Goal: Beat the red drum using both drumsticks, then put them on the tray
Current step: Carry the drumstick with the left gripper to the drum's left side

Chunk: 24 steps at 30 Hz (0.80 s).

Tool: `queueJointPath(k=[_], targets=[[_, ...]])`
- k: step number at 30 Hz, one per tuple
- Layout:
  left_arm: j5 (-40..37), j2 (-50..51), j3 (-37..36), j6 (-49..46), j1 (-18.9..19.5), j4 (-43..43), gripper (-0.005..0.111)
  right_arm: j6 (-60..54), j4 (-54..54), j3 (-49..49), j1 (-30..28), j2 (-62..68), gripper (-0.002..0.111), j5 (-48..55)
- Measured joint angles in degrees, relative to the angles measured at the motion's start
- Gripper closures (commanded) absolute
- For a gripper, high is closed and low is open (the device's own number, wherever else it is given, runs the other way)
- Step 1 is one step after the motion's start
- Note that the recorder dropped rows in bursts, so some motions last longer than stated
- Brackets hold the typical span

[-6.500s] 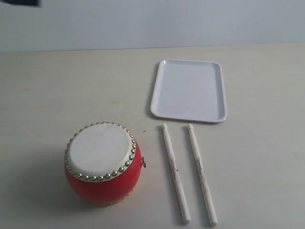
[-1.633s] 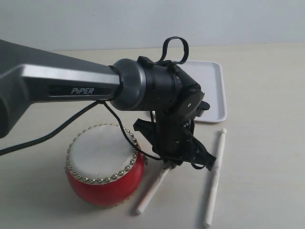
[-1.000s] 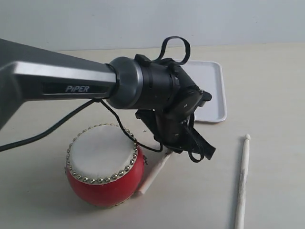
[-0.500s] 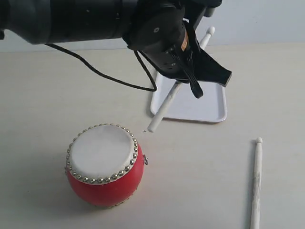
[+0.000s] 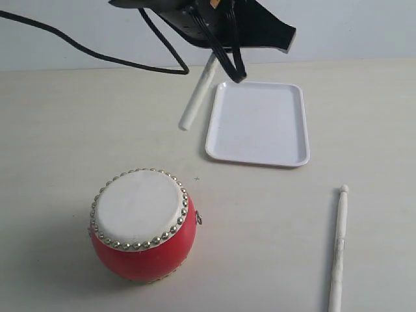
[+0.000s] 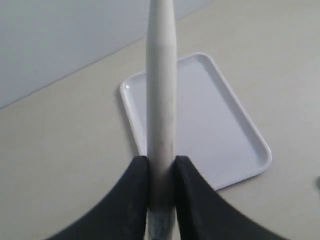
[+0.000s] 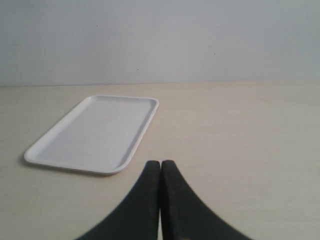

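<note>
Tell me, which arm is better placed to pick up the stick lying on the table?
Right. The loose drumstick lies on the robot's right side, and the right tool is empty, though shut. The left tool is busy gripping the other drumstick.

Exterior view, clock read from frame centre. The drum sits on the tabletop at 7 o'clock. The tray lies flat on the tabletop at 1 o'clock, well apart from the drum. The loose drumstick lies on the tabletop at 4 o'clock. It runs 12 to 6 with the knob end toward 12, and the far end is cut off by the frame edge. It is at 5 o'clock of the tray and 3 o'clock of the drum, touching neither. The held drumstick is up off the tabletop at 12 o'clock, just beside the tray's 10 o'clock corner. It is tilted, free end toward 7 o'clock, pinched between the jaws of the left tool.
</note>
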<state>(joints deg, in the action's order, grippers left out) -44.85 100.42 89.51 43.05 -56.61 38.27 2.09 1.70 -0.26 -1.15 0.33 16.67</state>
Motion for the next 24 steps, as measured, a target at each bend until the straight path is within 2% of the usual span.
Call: queueJointPath(k=[7, 14, 21, 24], targets=[[-5.95, -1.34, 0.0, 3.2, 0.0, 7.24, 0.107, 0.27, 0.0, 0.0, 0.0, 0.0, 0.108, -4.52], [-6.32, -3.66, -0.45, 6.98, 0.0, 11.21, 0.107, 3.75, 0.0, 0.0, 0.0, 0.0, 0.108, -14.28], [-6.32, -11.66, -8.4, 15.21, 0.0, 21.04, 0.107, 19.08, 0.0, 0.0, 0.0, 0.0, 0.108, -23.17], [-6.32, -16.76, -12.98, 19.93, 0.0, 25.36, 0.107, 22.22, 0.0, 0.0, 0.0, 0.0, 0.108, -24.91]])
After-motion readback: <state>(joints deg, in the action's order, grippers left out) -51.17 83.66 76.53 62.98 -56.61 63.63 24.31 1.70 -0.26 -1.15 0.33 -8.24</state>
